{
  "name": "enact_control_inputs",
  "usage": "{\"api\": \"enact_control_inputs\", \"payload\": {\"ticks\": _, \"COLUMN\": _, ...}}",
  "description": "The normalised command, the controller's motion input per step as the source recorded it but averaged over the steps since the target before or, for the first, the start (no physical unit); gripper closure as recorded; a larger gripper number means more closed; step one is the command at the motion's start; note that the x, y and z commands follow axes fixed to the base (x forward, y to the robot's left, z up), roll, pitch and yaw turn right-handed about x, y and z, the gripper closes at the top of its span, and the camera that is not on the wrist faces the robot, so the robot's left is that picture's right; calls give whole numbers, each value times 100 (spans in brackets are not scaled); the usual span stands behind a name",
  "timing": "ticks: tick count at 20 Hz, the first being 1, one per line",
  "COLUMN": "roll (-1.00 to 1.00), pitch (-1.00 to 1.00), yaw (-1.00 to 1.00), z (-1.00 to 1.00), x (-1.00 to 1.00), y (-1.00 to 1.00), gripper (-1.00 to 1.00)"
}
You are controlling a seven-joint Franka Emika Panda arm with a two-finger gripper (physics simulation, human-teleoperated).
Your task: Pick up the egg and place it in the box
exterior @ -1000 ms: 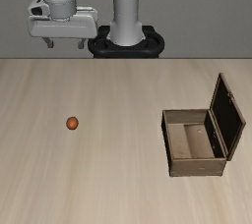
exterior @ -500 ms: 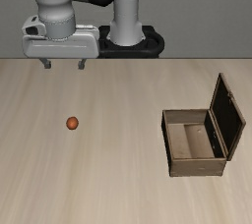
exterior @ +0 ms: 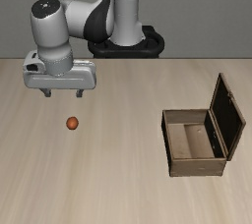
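Pincer point(exterior: 63, 93) hangs spread open and empty, apart from the egg point(exterior: 72, 123), which lies on the worktop point(exterior: 118, 174) at the exterior view's left, well apart from the open wooden box point(exterior: 197, 169) at the right. Risk: egg is small, round and smooth, so an off-centre descent or one-finger contact probably rolls it away or squirts it out on closing. Worktop is flat pale wood-grain; plain grey wall point(exterior: 212, 12) behind.
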Motion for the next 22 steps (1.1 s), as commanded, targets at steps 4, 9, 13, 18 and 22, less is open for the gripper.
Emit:
{"api": "enact_control_inputs", "payload": {"ticks": 4, "roll": 0, "pitch": 0, "yaw": 0, "z": -100, "x": 0, "y": 0, "gripper": -100}}
{"api": "enact_control_inputs", "payload": {"ticks": 9, "roll": 0, "pitch": 0, "yaw": 0, "z": -100, "x": 0, "y": 0, "gripper": -100}}
{"api": "enact_control_inputs", "payload": {"ticks": 13, "roll": 0, "pitch": 0, "yaw": 0, "z": -50, "x": -25, "y": 0, "gripper": 100}}
{"api": "enact_control_inputs", "payload": {"ticks": 18, "roll": 0, "pitch": 0, "yaw": 0, "z": 0, "x": 0, "y": 0, "gripper": 100}}
{"api": "enact_control_inputs", "payload": {"ticks": 22, "roll": 0, "pitch": 0, "yaw": 0, "z": 25, "x": 0, "y": 0, "gripper": 100}}
